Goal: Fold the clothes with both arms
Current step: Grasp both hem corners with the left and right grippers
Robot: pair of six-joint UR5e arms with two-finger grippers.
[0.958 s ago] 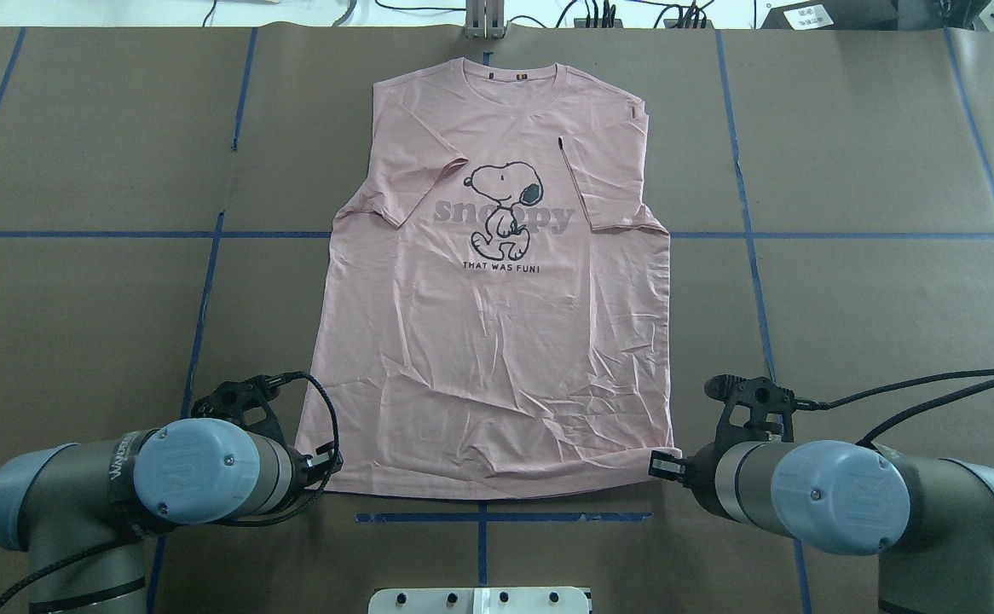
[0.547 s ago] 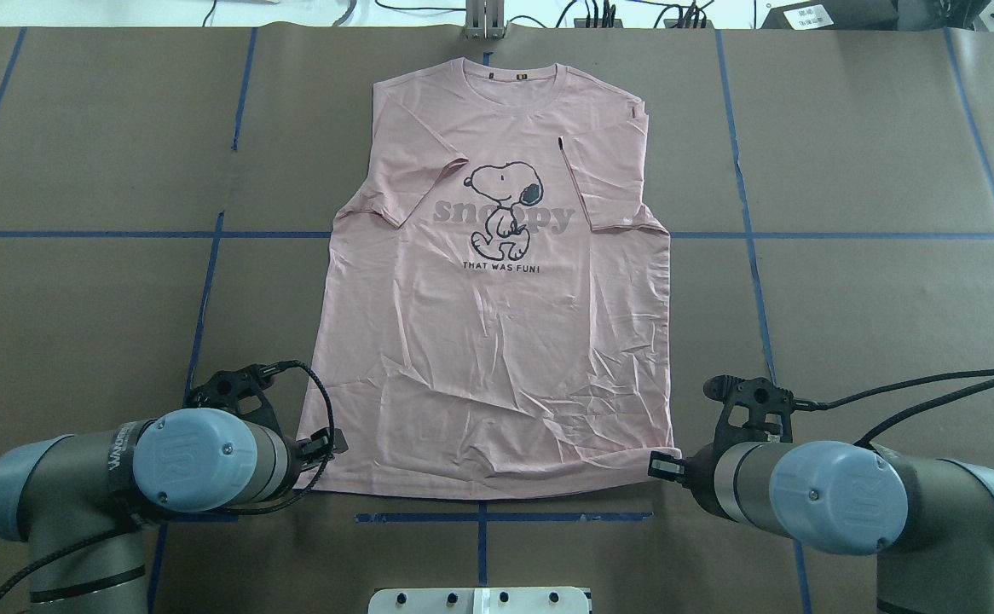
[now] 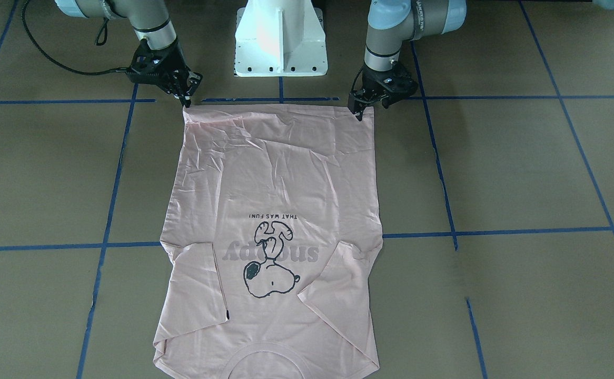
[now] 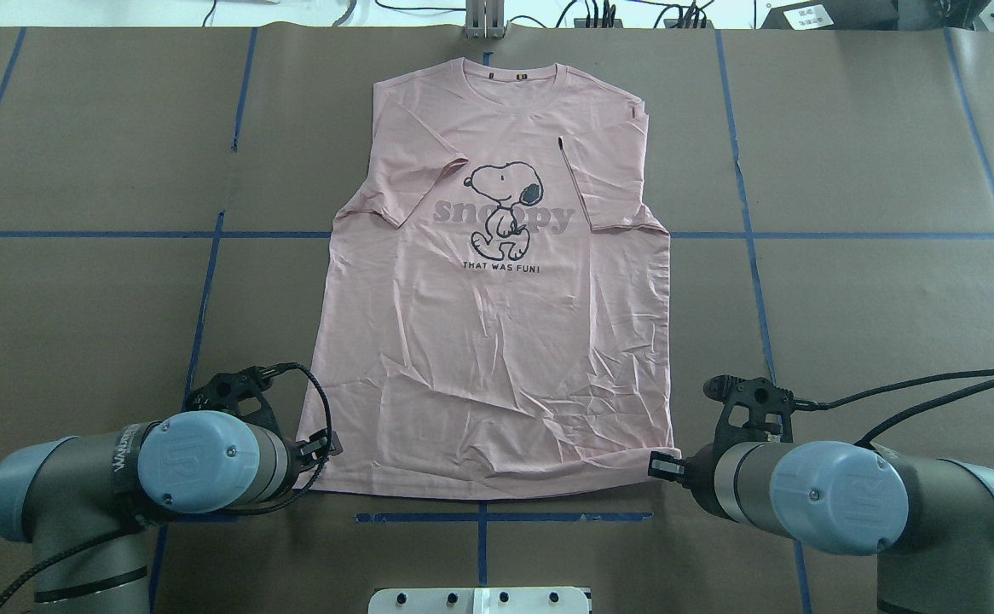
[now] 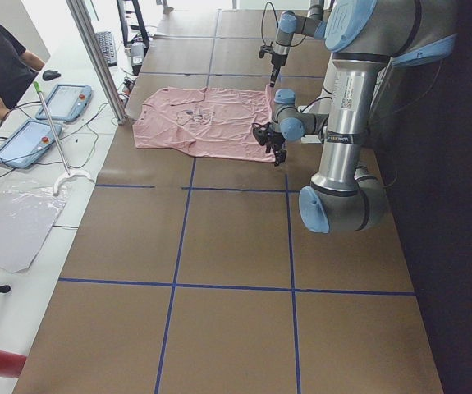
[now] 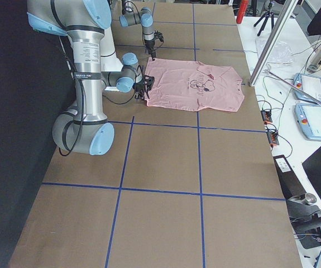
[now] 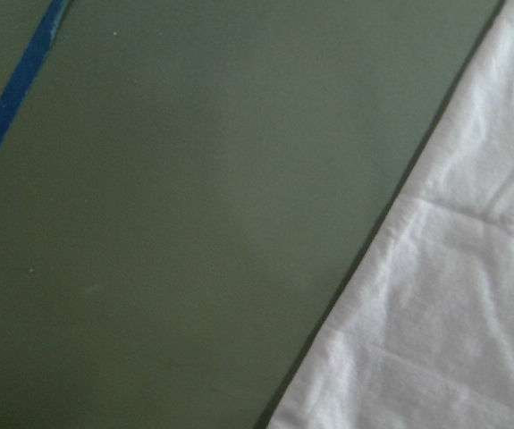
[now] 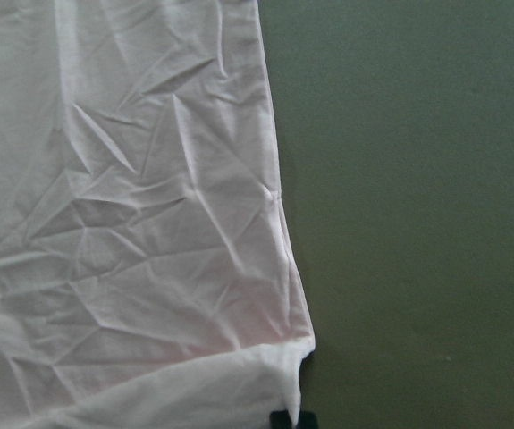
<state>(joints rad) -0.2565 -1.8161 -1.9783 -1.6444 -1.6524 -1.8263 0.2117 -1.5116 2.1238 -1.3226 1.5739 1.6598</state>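
Nearest the robot, at the lower edge of the overhead view, both arms sit low at the hem of the pink T-shirt (image 4: 497, 341), which lies front up on the brown table (image 4: 79, 324), collar away from the robot. At lower right the right gripper (image 4: 659, 466) meets the hem corner. Its wrist view shows that corner curled up against a dark fingertip (image 8: 290, 418), so the fingers look pressed together with the cloth pinched between them. At lower left the left gripper (image 4: 325, 445) is against the shirt's side edge, just above the other hem corner. Its wrist view shows only cloth edge and bare table, but the gripper is spread wide, not pinching. Further up, the lower body is heavily creased. Beyond that comes the Snoopy print (image 4: 504, 209), with both sleeves (image 4: 612, 183) turned in over the chest, then the collar (image 4: 514, 72) near the top of the frame. The main risk seems to be an uneven lift: if only one corner is truly held, the hem would rise skewed and drag the shirt sideways. A pinch that catches just the top layer would let the back sag behind. Carrying the hem forward could also press the creases in or flick the tucked sleeves loose.
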